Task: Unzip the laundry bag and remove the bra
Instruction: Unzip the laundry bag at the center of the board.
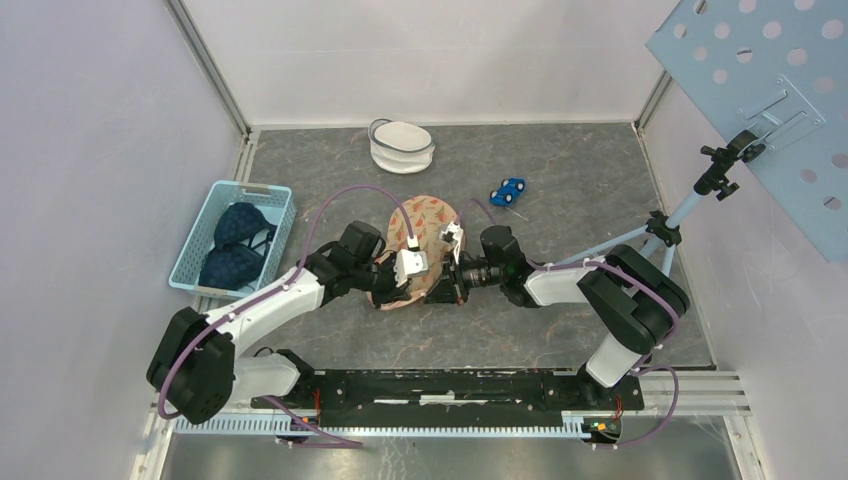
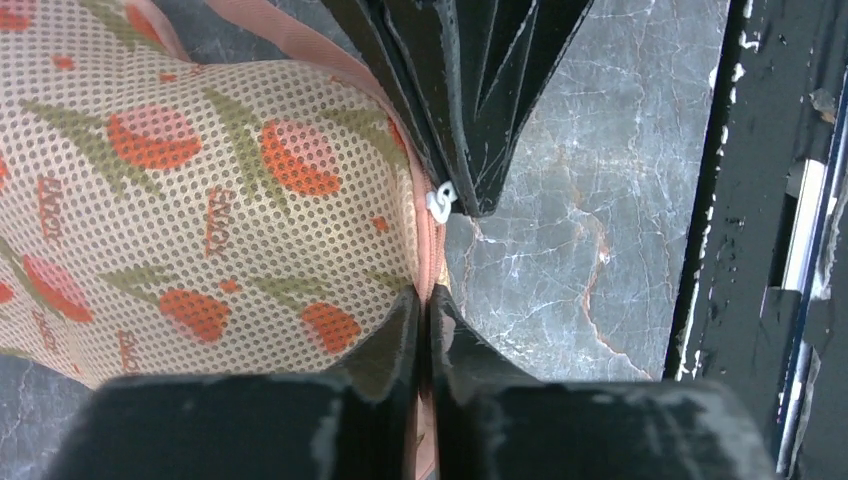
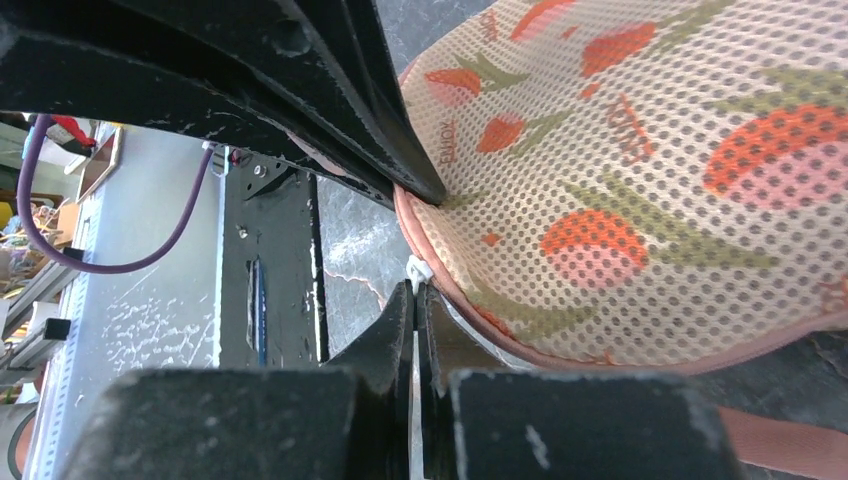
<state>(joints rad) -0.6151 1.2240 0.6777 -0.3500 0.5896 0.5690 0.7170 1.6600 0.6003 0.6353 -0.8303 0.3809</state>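
R gripper pinched shut on zip pull; L gripper clamped on laundry bag seam just beside it, so I'd drag R along the seam, away from L

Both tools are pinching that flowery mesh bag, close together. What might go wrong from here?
1. The right tool seems to hold only the tip of the small white zipper pull, so the pull may slip out once it tugs.
2. The left tool pinches just the thin edge of the laundry bag. If that grip slips, the whole bag may drag along instead of unzipping.
3. The two tools sit almost touching, so they might bump.
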